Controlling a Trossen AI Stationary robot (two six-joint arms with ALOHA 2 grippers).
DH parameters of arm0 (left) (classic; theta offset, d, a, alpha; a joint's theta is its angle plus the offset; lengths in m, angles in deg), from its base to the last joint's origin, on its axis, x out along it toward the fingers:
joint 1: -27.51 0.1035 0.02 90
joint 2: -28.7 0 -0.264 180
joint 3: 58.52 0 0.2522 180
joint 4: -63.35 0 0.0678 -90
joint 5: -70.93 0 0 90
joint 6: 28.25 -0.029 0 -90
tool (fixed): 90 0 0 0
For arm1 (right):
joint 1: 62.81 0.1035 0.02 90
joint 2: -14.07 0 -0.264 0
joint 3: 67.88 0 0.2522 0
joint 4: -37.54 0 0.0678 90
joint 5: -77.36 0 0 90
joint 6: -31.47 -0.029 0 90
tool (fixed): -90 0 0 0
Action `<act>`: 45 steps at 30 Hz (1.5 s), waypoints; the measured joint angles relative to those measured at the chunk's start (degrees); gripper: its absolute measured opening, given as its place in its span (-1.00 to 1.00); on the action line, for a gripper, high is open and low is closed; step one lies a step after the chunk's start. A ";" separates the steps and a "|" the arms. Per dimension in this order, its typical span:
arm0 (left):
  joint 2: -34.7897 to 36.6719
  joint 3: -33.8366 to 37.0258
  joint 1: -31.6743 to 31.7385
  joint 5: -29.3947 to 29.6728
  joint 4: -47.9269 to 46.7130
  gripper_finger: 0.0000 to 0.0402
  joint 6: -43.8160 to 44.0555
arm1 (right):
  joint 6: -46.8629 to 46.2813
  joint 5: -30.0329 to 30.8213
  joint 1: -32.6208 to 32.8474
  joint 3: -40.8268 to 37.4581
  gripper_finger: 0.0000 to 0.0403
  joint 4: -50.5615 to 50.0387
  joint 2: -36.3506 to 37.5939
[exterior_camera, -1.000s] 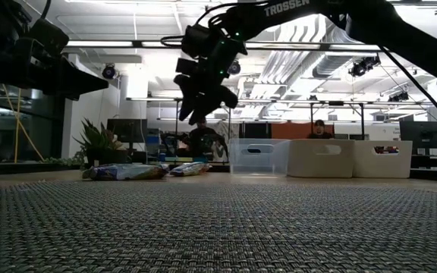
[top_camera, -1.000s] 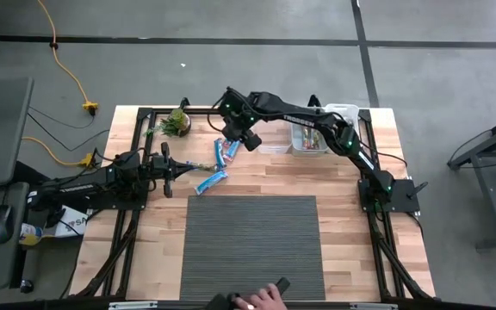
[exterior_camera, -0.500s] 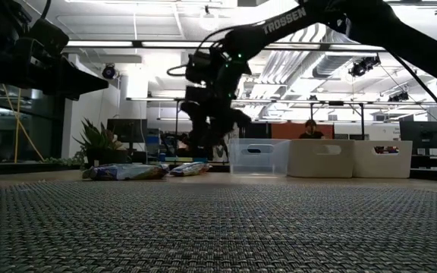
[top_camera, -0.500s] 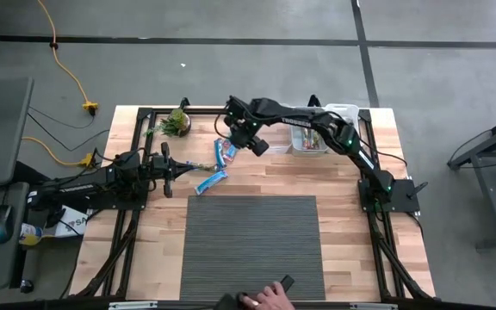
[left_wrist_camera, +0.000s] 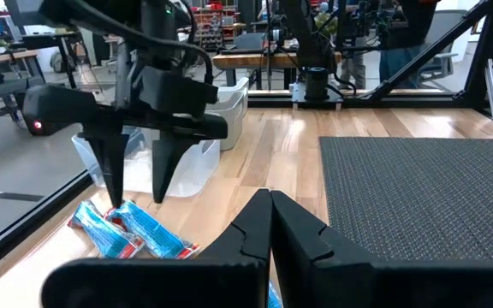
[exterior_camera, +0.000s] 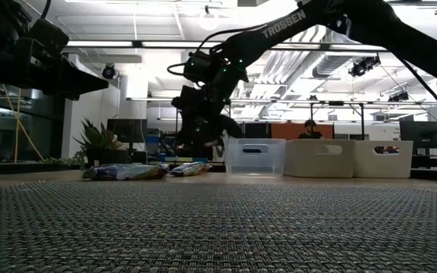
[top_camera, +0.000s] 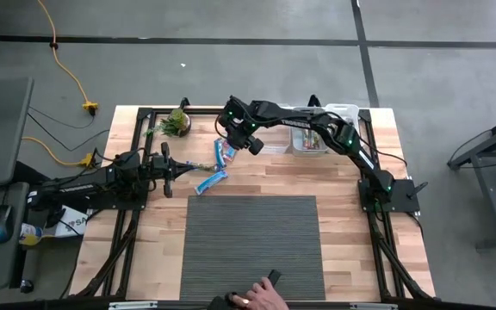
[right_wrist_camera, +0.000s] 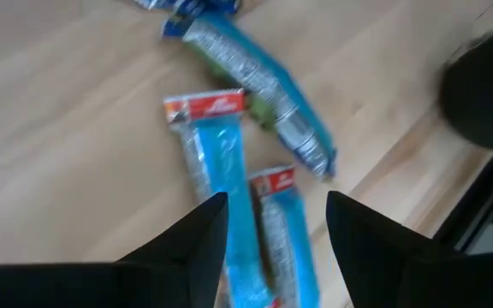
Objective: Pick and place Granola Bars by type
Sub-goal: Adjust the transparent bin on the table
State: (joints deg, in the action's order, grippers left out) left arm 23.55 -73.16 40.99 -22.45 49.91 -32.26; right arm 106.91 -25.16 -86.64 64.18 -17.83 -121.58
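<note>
Nearest me in the high view, a person's hand [top_camera: 257, 300] rests at the front edge of the surface, by the dark grey woven mat [top_camera: 252, 245] that covers the front middle of the pale wooden plank surface [top_camera: 166, 241].

Past the mat I see the left gripper [top_camera: 167, 170] held well above the wood on the left side, jaws clenched together on nothing. Just beside it, at the mat's far left corner, one bright blue wrapped granola bar [top_camera: 212, 181] lies slanted on the wood.

Farther in, two blue wrapped bars with red-and-white ends [right_wrist_camera: 229, 197] lie side by side, touching along their length, and a silver-and-blue wrapped bar [right_wrist_camera: 264, 90] lies angled across their far ends. From the high view these show as a small cluster [top_camera: 224, 152] near the surface's middle back. I have the right gripper [left_wrist_camera: 137, 175] poised directly over that cluster, jaws released and spread, tips pointing down to either side of the paired bars; I cannot tell whether the tips touch them.

Beyond, to the right, a clear rectangular plastic bin [top_camera: 310, 138] holds more bars, with a white bin [top_camera: 343, 110] beside it. At the far left corner stands a small green potted plant [top_camera: 176, 122].
</note>
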 joint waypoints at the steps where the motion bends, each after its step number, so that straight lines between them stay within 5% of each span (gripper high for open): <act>1: 0.00 0.00 0.00 0.00 -0.02 -0.99 0.00 | 0.00 -0.59 0.00 0.00 -0.09 0.51 0.00; 17: 0.00 0.00 0.00 0.00 -0.01 -0.99 -0.02 | -4.98 -6.48 2.51 0.00 -0.09 3.40 -0.35; 33: 0.00 -0.02 0.00 0.00 0.00 -0.99 0.01 | -10.77 -4.08 5.69 0.00 -0.09 6.23 -0.37; 38: 0.00 0.00 0.00 0.00 0.00 -0.99 -0.02 | -17.99 4.36 6.15 0.00 -0.09 8.17 -0.37; 45: 0.00 0.00 0.00 0.00 -0.01 -0.99 -0.01 | -52.58 30.14 6.35 0.00 -0.09 11.17 -0.37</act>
State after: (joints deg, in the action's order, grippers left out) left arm 23.55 -73.16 40.99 -22.44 49.89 -32.28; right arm 54.33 4.98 -80.29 64.18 -6.66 -121.96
